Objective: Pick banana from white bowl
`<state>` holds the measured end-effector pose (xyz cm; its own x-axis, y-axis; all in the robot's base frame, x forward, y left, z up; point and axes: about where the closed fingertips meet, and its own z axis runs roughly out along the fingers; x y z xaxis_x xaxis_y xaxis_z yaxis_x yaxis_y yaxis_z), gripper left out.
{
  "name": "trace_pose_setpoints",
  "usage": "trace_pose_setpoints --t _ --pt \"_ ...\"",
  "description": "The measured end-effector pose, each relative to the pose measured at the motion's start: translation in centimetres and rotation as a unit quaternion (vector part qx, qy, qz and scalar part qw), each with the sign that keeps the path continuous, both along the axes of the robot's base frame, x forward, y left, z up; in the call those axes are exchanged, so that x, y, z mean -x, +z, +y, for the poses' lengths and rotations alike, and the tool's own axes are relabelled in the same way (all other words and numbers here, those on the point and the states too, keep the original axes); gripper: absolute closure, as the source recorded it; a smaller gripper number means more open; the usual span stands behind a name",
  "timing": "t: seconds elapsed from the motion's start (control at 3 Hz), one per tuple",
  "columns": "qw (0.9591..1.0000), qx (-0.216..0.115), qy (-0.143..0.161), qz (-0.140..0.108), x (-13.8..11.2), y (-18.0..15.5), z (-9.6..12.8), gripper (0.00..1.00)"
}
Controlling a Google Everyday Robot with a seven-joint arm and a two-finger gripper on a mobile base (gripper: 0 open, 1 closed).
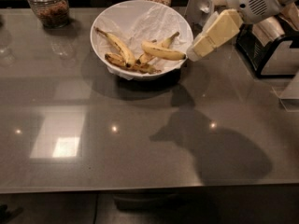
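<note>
Tool (194, 52) hangs over the right rim of the white bowl (96, 24), holding nothing; can't tell how far open it is. Banana (163, 53) lies in the bowl just left of the tool tip. Its long axis runs left-right, near end toward the tool.

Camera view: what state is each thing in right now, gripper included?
Gripper: at the bowl's right rim, by the banana's end, holding nothing.
Banana: lying in the bowl, not lifted.
Bowl: upright on the counter, paper-lined, holding bananas.
Other bananas: lying in the bowl, spotted or browned.
Jar: upright, with brown contents.
</note>
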<state>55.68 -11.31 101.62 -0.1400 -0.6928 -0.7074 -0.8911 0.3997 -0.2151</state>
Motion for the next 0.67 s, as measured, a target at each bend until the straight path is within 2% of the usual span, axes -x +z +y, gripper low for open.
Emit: trace_pose_setpoints --t 0.33,0.67 --pt "0.9996 -0.014 0.006 0.025 -3.0 -1.1 2.8 0.00" --pt "0.9984 -0.007 0.015 0.054 -5.7 -3.0 5.2 0.00"
